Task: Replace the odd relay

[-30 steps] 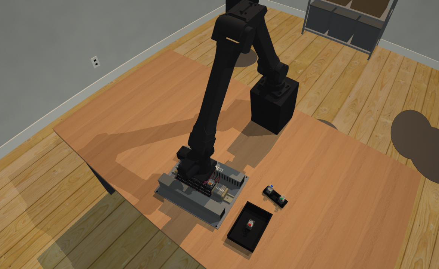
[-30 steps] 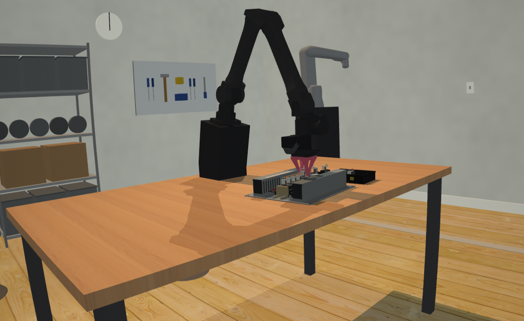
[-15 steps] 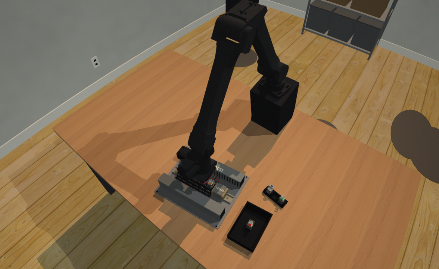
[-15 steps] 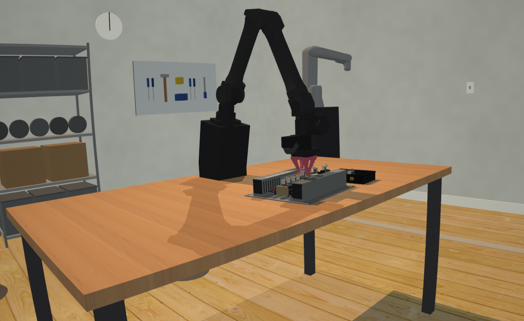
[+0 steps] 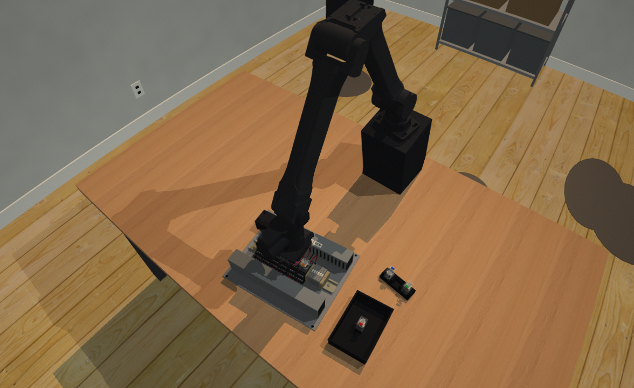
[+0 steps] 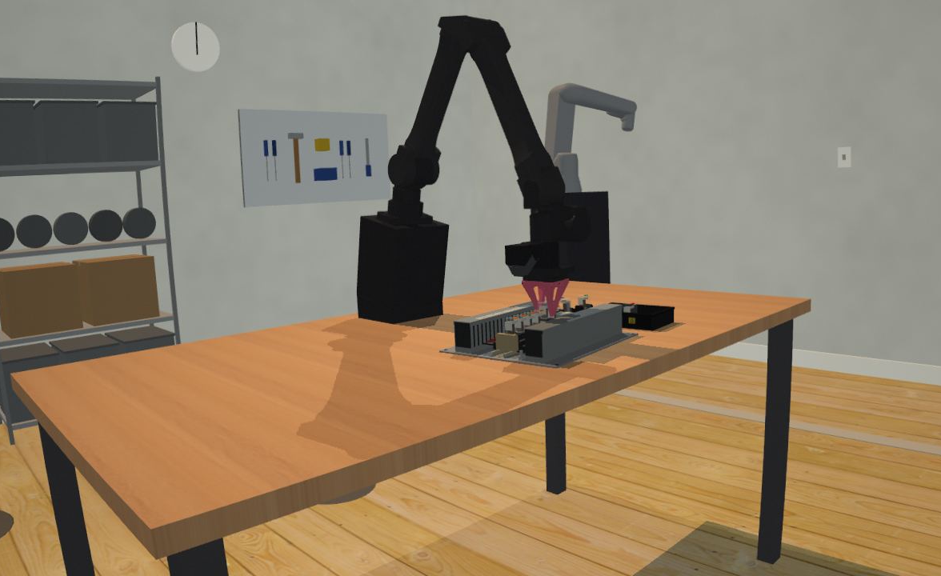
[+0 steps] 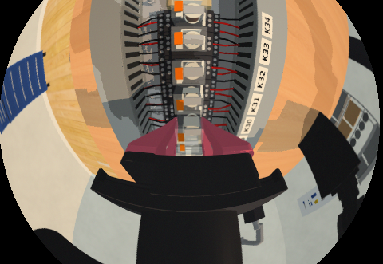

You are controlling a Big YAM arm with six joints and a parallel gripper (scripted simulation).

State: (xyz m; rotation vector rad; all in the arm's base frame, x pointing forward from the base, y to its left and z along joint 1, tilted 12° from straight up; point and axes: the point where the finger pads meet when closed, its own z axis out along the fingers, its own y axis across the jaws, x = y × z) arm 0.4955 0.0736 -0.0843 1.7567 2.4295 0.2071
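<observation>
Only 1 arm (image 5: 309,130) (image 6: 520,107), so no nearer-hand Q. Gripper (image 5: 288,255) (image 6: 545,314) (image 7: 189,121) is over the row; jaws pinch a relay (image 7: 191,128), prob. the matching spare. In wrist view it's directly btwn fingers, one at 9 o'clock, other at 3. Row's long axis runs 12 to 6; pinched relay's own long axis n/c. Its btn looks to be on the 9 o'clock side, same as the others.

Next move prob. straight down to seat it if it's proud, then let go; can't tell if it's level. Risk: tilting it or lifting it on release.

Count, approx. per wrist cam: 6 orange btns (image 7: 178,37) in the row, 0 odd. In top view: 1 tray (image 5: 376,334) (image 6: 653,317) at 4 o'clock from the row, w/ 1 red-btn relay (image 5: 361,323); 1 rack (image 5: 398,284) w/ 2 spares, 1 blue (image 5: 390,273), 1 green (image 5: 407,288).
</observation>
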